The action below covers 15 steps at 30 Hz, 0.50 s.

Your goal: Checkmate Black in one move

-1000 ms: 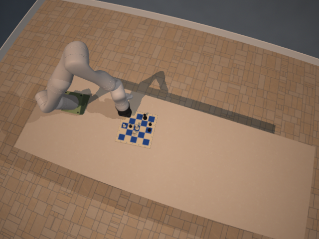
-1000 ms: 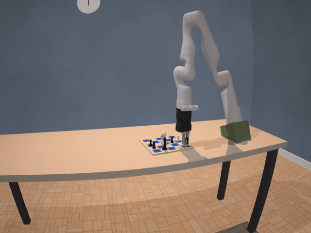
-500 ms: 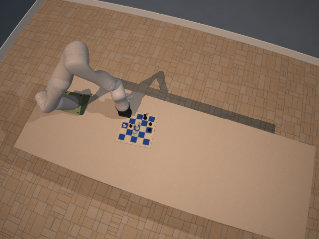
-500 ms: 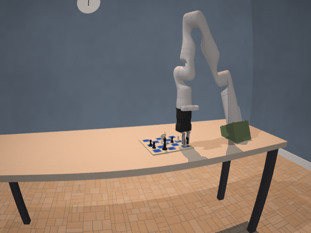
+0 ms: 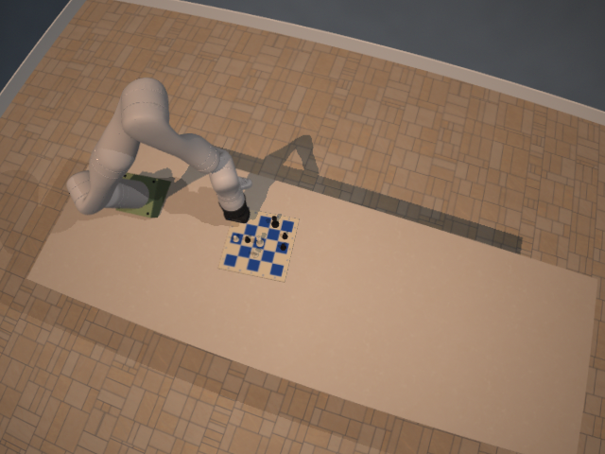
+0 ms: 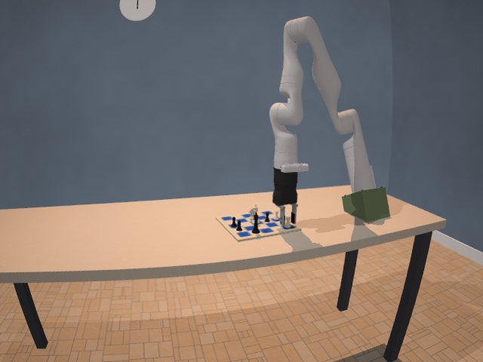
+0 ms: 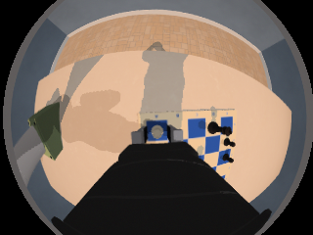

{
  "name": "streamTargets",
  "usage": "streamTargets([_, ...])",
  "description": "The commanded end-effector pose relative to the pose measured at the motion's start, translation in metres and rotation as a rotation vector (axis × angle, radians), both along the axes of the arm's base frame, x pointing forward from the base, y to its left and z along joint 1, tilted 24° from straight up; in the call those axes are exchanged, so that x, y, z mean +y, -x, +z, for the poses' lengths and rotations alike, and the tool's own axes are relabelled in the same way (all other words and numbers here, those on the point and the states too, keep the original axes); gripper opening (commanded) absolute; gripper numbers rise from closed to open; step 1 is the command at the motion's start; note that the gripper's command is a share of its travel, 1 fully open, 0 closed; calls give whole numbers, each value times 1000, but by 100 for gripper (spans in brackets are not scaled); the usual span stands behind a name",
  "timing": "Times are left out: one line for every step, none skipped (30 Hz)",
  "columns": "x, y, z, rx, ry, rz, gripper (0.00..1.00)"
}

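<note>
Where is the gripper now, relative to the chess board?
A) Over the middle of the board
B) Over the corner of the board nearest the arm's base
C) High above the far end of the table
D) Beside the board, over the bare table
B: the open gripper stands low over the board corner nearest the green base, fingers either side of a pale piece.

A plain room: blue-grey walls, wall clock [image 6: 136,8], parquet floor [image 6: 234,311].
</note>
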<state>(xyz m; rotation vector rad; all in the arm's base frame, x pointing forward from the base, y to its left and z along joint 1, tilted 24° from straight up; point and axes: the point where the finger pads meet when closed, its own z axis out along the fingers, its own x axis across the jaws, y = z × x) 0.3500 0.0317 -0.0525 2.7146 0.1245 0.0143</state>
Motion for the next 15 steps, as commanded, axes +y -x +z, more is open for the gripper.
streamTargets([1, 0, 1, -1, -1, 1, 73])
streamTargets([1, 0, 1, -1, -1, 1, 73])
streamTargets([1, 0, 2, -1, -1, 1, 73])
streamTargets([2, 0, 3, -1, -1, 1, 73])
streamTargets([3, 0, 5, -1, -1, 1, 73])
streamTargets([4, 0, 8, -1, -1, 1, 73])
streamTargets([5, 0, 11, -1, -1, 1, 73])
streamTargets([7, 0, 14, -1, -1, 1, 73])
streamTargets([9, 0, 18, -1, -1, 1, 73])
streamTargets([10, 0, 22, -1, -1, 1, 73])
streamTargets([13, 0, 27, -1, -1, 1, 73])
streamTargets([15, 1, 32, -1, -1, 1, 73])
streamTargets([17, 1, 37, -1, -1, 1, 73])
streamTargets([19, 1, 42, -1, -1, 1, 73])
streamTargets([22, 1, 47, -1, -1, 1, 73])
